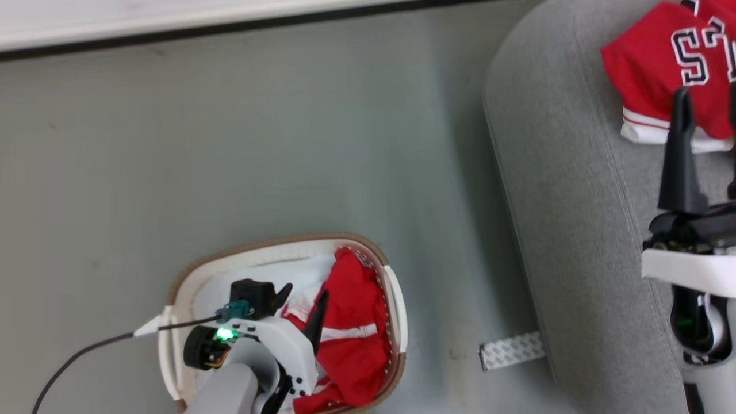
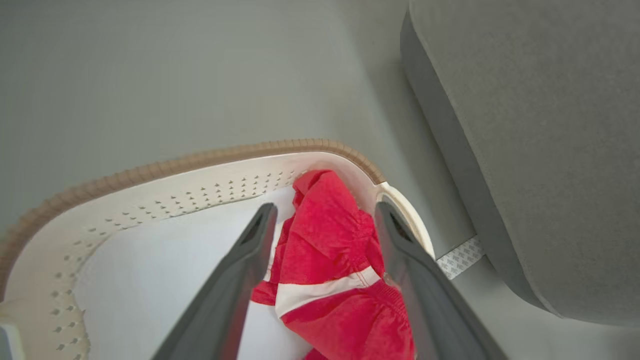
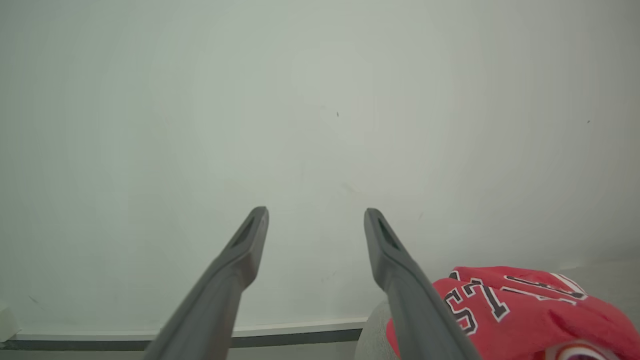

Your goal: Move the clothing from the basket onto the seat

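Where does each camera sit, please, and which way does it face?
Head view: on the head, looking down at basket and seat; left hand and right hand show.
Left wrist view: on that wrist, looking into the basket at a red garment, between its open fingers.
Right wrist view: on that wrist, facing a wall past its open fingers.
Shared: head and right wrist views show the jersey.

1. The grey-green floor [image 1: 287, 144] carries the basket [image 1: 259, 246], the seat [image 1: 575, 201] and a white patterned strip [image 1: 512, 351], which lies at the foot of the seat.
2. On the seat lies a red jersey [image 1: 655, 63] with navy letters.
3. Inside the basket lies a red garment [image 1: 353, 339] with a white stripe.
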Available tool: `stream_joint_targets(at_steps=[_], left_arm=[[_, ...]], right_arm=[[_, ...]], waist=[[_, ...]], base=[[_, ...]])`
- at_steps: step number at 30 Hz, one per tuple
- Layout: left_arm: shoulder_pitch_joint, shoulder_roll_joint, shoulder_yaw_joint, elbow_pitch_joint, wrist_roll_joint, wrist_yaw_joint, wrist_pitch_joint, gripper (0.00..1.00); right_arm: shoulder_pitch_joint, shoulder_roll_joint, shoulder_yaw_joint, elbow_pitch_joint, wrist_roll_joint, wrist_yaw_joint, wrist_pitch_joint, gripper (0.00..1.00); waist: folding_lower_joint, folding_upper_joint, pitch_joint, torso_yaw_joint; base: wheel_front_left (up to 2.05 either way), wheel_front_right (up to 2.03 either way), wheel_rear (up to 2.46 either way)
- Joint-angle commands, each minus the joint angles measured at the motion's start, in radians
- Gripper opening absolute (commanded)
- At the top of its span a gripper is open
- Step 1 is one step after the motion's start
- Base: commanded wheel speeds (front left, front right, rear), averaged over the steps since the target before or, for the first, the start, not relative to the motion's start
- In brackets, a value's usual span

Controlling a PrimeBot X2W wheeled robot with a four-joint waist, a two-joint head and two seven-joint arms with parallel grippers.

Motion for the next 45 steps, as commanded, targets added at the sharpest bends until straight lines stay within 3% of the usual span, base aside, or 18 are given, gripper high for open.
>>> stream_joint_targets(at_steps=[1,7,16,24,30,33,34,35,36,45], left_arm=[[-0.027,0.015,-0.014,0.028,-0.021,-0.001,0.011,1.00],[-0.132,0.052,-0.091,0.181,-0.099,0.000,0.047,1.00],[-0.244,0.100,-0.179,0.341,-0.167,0.000,0.078,1.00],[-0.280,0.125,-0.320,0.359,-0.222,0.000,0.147,1.00],[-0.301,0.164,-0.439,0.353,-0.274,0.000,0.254,1.00],[-0.321,0.183,-0.475,0.335,-0.302,0.000,0.253,1.00],[-0.329,0.190,-0.484,0.329,-0.313,0.000,0.243,0.82],[-0.336,0.195,-0.494,0.327,-0.320,0.000,0.237,0.16],[-0.340,0.199,-0.504,0.326,-0.330,0.000,0.233,0.00],[-0.318,0.187,-0.574,0.316,-0.425,0.000,0.169,0.00]], right_arm=[[-0.025,0.010,-0.010,-0.018,0.014,-0.002,-0.003,1.00],[-0.091,0.061,-0.021,-0.088,0.052,-0.002,-0.002,1.00],[-0.156,0.081,-0.020,-0.186,0.136,-0.002,-0.002,1.00],[-0.180,0.082,-0.016,-0.258,0.199,-0.002,-0.002,1.00],[-0.175,0.082,-0.001,-0.254,0.215,-0.002,-0.002,1.00],[-0.174,0.082,0.002,-0.251,0.221,-0.002,-0.002,1.00],[-0.174,0.082,0.003,-0.250,0.223,-0.002,-0.002,1.00],[-0.174,0.082,0.005,-0.247,0.223,-0.002,-0.002,1.00],[-0.173,0.082,0.005,-0.246,0.223,-0.002,-0.002,1.00],[-0.174,0.082,0.008,-0.217,0.196,-0.002,-0.002,1.00]], waist=[[-0.0002,0.0000,0.066,-0.041],[-0.0002,0.0000,0.185,-0.090],[-0.0002,0.0000,0.322,-0.159],[-0.0002,0.0000,0.389,-0.194],[-0.0002,0.0000,0.413,-0.211],[-0.0002,0.0000,0.422,-0.220],[-0.0002,0.0000,0.424,-0.223],[-0.0002,0.0000,0.426,-0.224],[-0.0002,0.0000,0.427,-0.225],[-0.0002,0.0000,0.340,-0.189]], base=[[0.00,0.00,0.00],[0.00,0.00,0.00],[0.00,0.00,0.00],[0.00,0.00,0.00],[0.00,0.00,0.00],[0.00,0.00,0.00],[0.00,0.00,0.00],[0.00,0.00,0.00],[0.00,0.00,0.00],[0.00,0.00,0.00]])
